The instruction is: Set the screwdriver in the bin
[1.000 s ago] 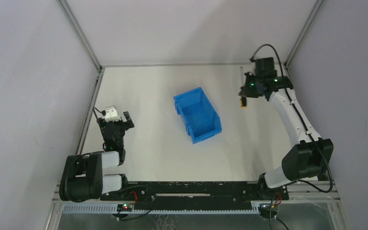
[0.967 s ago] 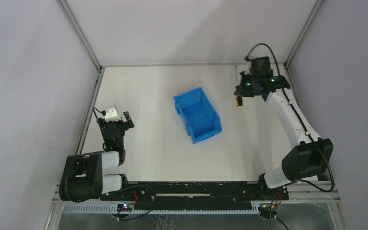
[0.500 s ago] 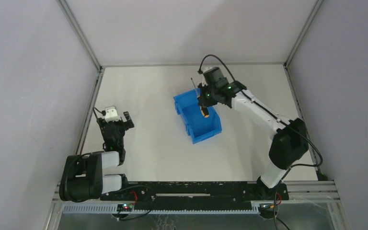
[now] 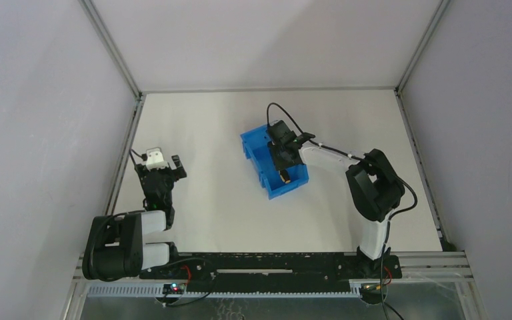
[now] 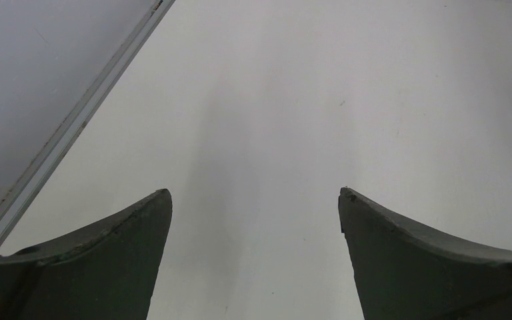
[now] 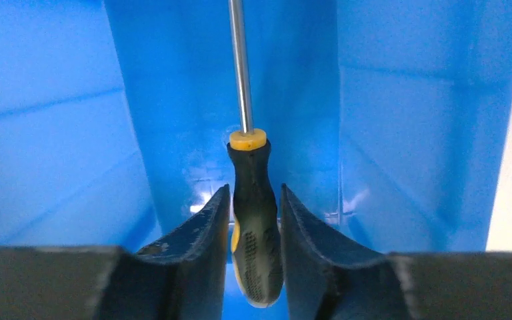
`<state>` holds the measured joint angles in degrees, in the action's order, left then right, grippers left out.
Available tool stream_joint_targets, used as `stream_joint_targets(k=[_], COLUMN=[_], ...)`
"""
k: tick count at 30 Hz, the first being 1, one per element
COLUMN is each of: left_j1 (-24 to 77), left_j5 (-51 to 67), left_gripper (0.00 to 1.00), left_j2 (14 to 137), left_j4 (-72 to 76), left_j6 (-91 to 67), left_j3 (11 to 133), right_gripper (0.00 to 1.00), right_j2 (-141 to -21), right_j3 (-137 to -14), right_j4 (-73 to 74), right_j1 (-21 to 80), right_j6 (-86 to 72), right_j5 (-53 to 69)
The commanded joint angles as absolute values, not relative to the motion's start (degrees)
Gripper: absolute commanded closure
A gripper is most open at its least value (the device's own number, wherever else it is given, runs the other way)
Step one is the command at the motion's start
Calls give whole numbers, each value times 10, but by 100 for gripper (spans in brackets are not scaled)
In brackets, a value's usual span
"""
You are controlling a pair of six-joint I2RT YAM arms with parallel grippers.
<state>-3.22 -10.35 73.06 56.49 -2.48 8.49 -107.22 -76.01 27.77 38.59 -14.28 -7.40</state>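
Observation:
The blue bin (image 4: 292, 186) stands at the middle of the table. My right gripper (image 4: 282, 162) reaches down inside it and is shut on the screwdriver (image 4: 284, 176). In the right wrist view the gripper (image 6: 255, 190) has both fingers against the black handle of the screwdriver (image 6: 252, 167). The yellow collar and metal shaft point away along the bin's blue floor (image 6: 53, 133). My left gripper (image 4: 162, 171) rests at the near left, far from the bin. It is wide open and empty over bare table in the left wrist view (image 5: 253, 193).
Grey walls enclose the white table on three sides. A metal rail (image 5: 73, 123) runs along the table's left edge close to my left gripper. The right arm's white link (image 4: 327, 157) stretches from the bin toward the right.
My right arm has swung from the far right of the table over to the bin and lowered the screwdriver inside it. The left arm has not moved.

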Motion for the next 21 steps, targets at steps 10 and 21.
stream_joint_targets(k=[10, 21], left_j1=[-30, -29], left_j5=[-110, -110], left_gripper=[0, 0], left_j2=[722, 721], left_j4=[603, 603], left_j6=[-13, -13], left_j3=[111, 112], right_gripper=[22, 0], right_j2=[-937, -725], right_j3=[-766, -641], right_j4=[258, 240], right_j1=[398, 264], right_j6=[-140, -146], right_j5=[-125, -136])
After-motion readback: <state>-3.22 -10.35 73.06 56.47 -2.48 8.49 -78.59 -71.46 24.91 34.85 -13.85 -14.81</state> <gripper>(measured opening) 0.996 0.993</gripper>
